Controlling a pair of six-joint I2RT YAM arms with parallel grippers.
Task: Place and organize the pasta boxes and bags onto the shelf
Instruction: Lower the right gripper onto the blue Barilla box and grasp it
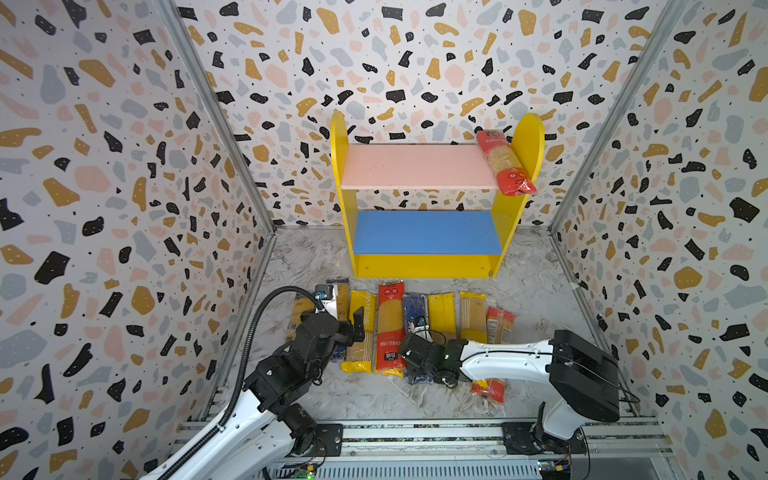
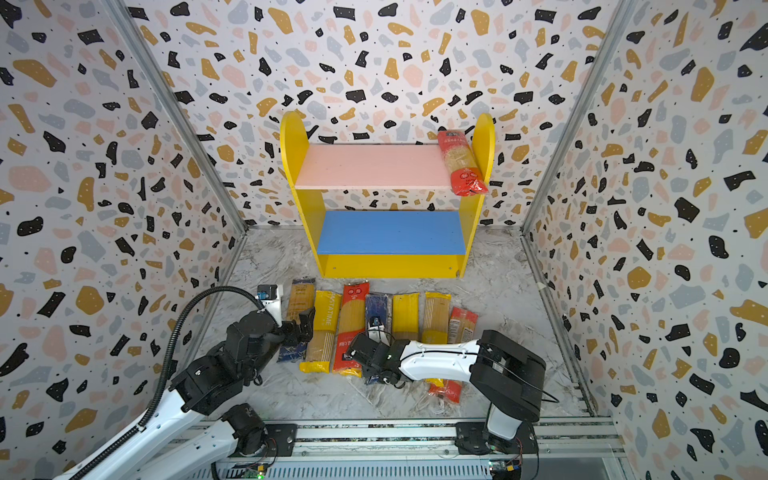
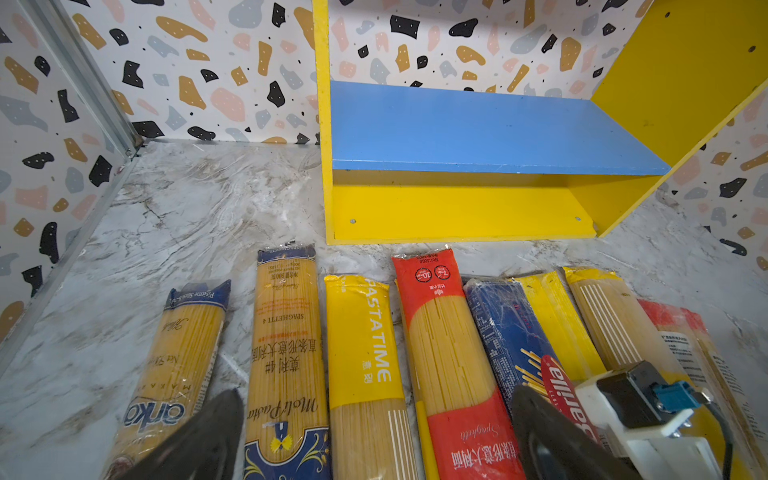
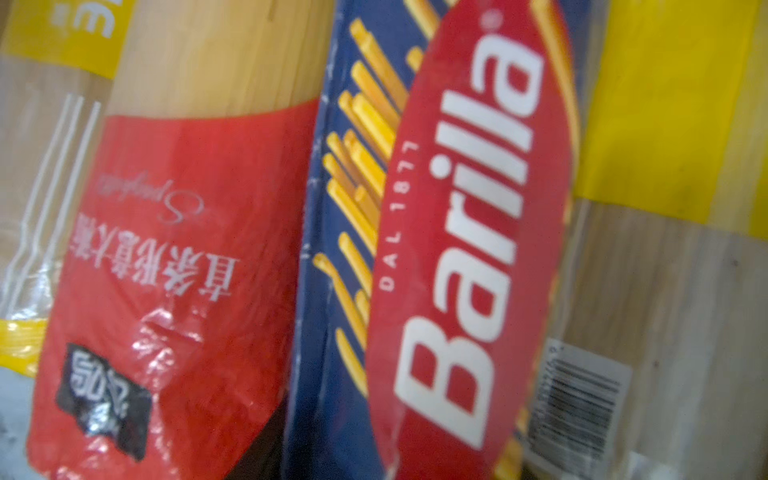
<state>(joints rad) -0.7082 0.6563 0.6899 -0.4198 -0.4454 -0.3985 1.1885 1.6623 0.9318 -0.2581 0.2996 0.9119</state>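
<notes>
The right hand (image 1: pixel 411 353) sat low on the dark blue Barilla packet (image 4: pixel 457 249), which lay in the row on the counter (image 1: pixel 374 399) before the shelf (image 1: pixel 528 137). Whether it had clenched could not be told. The left hand (image 1: pixel 356 328) hung released. The pick-up step seemed in hand, and next it likely needed a firm lift to a shelf board.

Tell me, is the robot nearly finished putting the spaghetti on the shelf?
Not nearly. Done: one red packet lies on the pink board of the shelf; the blue board is bare. In hand: the right gripper sits right over the dark blue Barilla packet, though a grip cannot be confirmed; the left gripper hangs open. Left: the row of packets in front of the shelf, at least eight.
</notes>
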